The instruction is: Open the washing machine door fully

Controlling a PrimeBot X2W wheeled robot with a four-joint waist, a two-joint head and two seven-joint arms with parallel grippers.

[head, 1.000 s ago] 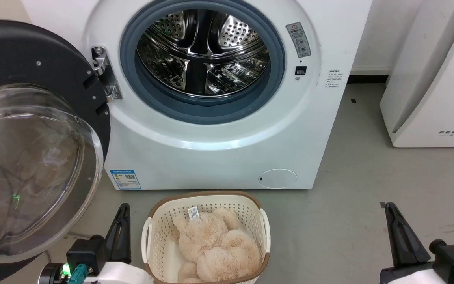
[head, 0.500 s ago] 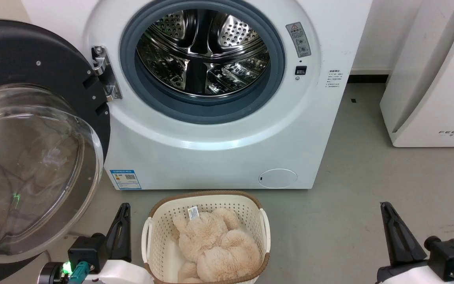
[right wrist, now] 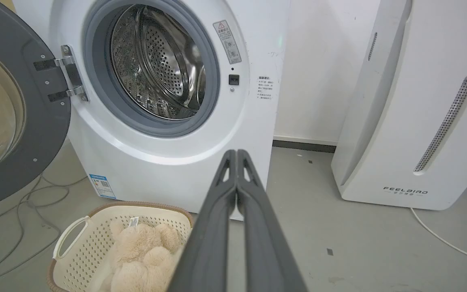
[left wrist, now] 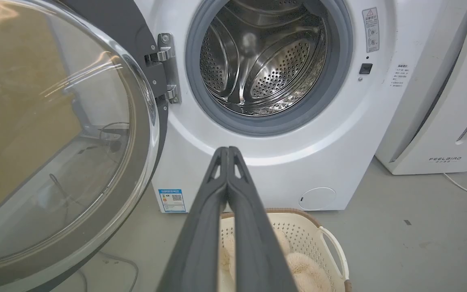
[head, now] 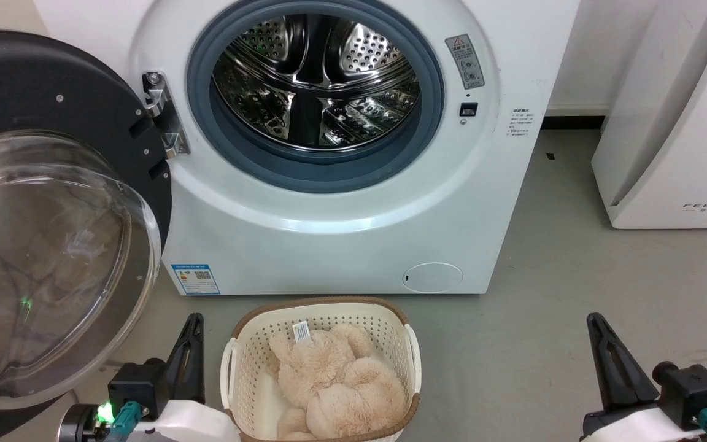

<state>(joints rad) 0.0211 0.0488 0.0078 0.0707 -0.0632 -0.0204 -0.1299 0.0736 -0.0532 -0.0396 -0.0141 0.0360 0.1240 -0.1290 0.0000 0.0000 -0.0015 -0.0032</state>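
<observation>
**Head view.** The large round glossy black washing machine door with its clear bulging glass bowl [head: 46, 245] hangs swung wide open at 9 o'clock of the white front-loading washing machine [head: 329, 233]. It is joined to the machine by a metal hinge [head: 163, 116] at the 9 o'clock side of the grey rubber gasket [head: 200, 110]. The door's disc stands upright, with its inner face and the bowl's bulge turned toward the camera. Being round, it has no long axis, and it spreads from the hinge out toward 9 o'clock. The left tool [head: 195, 319] sits at 7 o'clock, just beside the door's lower rim but apart from it, with its fingers clenched on nothing. The right tool [head: 594, 319] sits at 5 o'clock over the grey floor [head: 544, 276], well apart from the door and likewise clenched empty. Between the two tools stands a cream perforated plastic basket [head: 323, 304] holding a beige plush toy [head: 335, 380].

**Left wrist view.** The left tool's fingers are pressed together and point at the machine's white front, below the shiny perforated steel drum [left wrist: 258, 61]. The door fills the 9 o'clock side, its glass rim near the fingers but not touching them.

**Right wrist view.** The right tool's closed fingers point at the machine's lower 3 o'clock corner. The door sits far off at 9 o'clock. A tall white "FEELBAIRD" appliance [right wrist: 412, 101] stands at 3 o'clock.
</observation>
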